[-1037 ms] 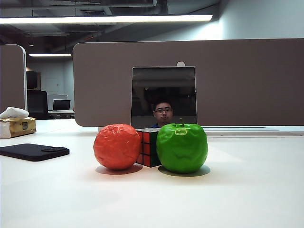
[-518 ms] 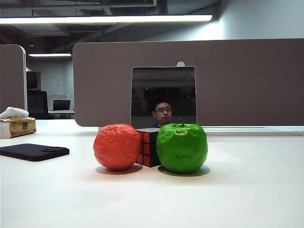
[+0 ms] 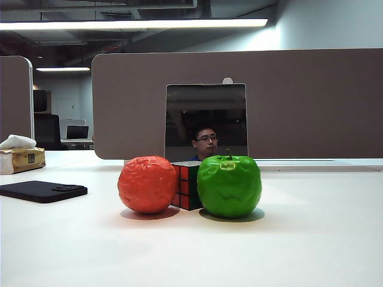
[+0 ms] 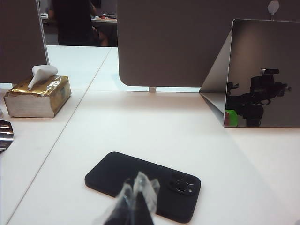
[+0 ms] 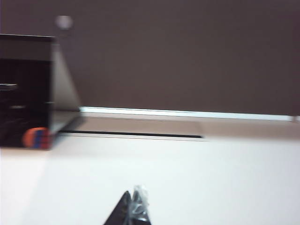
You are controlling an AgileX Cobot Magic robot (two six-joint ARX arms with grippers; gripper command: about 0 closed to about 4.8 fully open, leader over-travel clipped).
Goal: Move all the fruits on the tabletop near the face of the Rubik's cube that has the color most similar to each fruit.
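Left gripper (image 4: 136,199) clenched empty over phone (image 4: 145,185); right gripper (image 5: 133,208) clenched empty, well off cube (image 3: 186,185). Orange ball (image 3: 148,185) touching cube's left, green apple (image 3: 229,186) its right. No change since 1s ago; looks done.

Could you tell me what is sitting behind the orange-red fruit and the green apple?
The Rubik's cube stands between and behind the orange-red fruit and green apple, red face showing; its sides are covered. Behind it stands a mirror.
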